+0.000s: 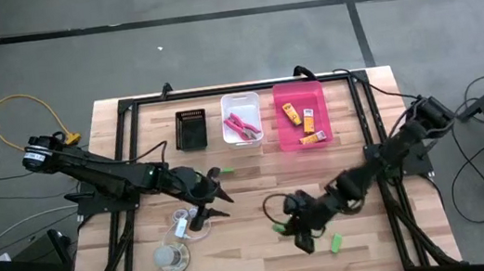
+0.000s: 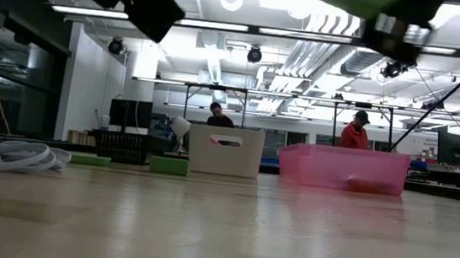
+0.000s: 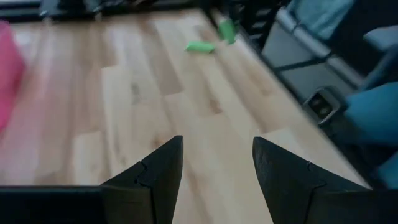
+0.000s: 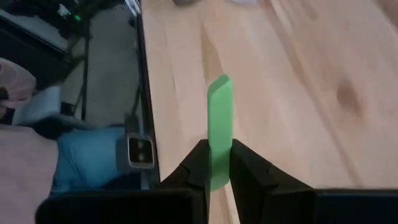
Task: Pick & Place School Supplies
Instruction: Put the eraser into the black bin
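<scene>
The right gripper (image 4: 216, 163) is closed tight on a green piece (image 4: 220, 124) near the table's (image 1: 255, 237) front edge, lifted for carrying. The left gripper (image 3: 217, 171), half open and empty, moves near the middle. Another green piece (image 1: 337, 243) lies beside.

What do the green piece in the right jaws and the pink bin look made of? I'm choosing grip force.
Green piece: likely plastic or rubber, matte, uniformly coloured with rounded end. Pink bin: translucent plastic, since contents show faintly through its wall.
</scene>
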